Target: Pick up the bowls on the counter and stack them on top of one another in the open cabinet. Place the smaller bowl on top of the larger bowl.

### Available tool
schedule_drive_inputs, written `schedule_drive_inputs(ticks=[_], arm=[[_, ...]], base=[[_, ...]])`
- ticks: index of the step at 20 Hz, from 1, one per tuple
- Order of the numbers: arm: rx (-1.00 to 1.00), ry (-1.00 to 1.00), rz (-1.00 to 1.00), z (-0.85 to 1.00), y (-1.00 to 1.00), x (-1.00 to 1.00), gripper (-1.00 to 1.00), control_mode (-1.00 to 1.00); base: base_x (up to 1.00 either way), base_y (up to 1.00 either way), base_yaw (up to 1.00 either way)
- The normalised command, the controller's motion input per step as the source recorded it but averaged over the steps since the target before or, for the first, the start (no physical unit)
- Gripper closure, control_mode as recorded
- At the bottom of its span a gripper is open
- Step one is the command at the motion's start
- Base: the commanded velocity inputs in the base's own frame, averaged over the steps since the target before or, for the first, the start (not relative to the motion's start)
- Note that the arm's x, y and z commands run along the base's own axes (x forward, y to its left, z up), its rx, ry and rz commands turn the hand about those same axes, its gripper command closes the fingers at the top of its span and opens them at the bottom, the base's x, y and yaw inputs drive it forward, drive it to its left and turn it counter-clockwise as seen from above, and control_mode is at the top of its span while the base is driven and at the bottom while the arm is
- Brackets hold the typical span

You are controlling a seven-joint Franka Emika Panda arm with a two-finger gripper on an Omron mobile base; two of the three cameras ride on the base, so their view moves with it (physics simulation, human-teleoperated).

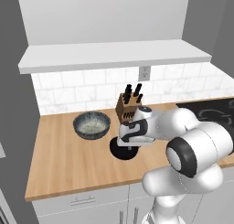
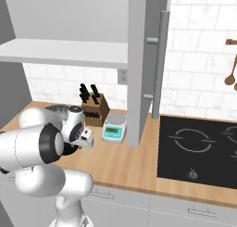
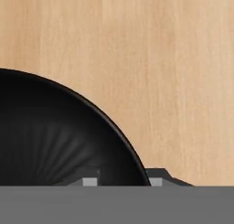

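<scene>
Gripping: tool (image 3: 122, 181) straddles the smaller bowl (image 3: 50, 136) rim, one finger inside, one outside; closed contact cannot be told.
Location: on bench (image 1: 64, 159), near larger bowl (image 1: 92, 125).
Advice: seat the rim firmly before lifting.

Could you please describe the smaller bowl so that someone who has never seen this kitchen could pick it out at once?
Start at the long wooden counter under the open cabinet, and find the knife block by the tiled wall. The smaller bowl sits in front of that block, under the gripper. Unlike the wider speckled grey larger bowl to its left, it is glossy black inside and out.
</scene>
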Motion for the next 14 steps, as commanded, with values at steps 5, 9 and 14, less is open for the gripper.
schedule_drive_inputs(ticks=[5,9,14], arm=[[0.03,-0.14,-0.03,0.2,0.04,-0.04,1.0,-1.0],[0.01,-0.24,-0.09,0.97,0.41,-0.08,1.0,-1.0],[0.0,-0.16,-0.16,1.0,0.67,0.02,1.0,-1.0]], base=[[0.0,0.0,0.0],[0.0,0.0,0.0],[0.0,0.0,0.0]])
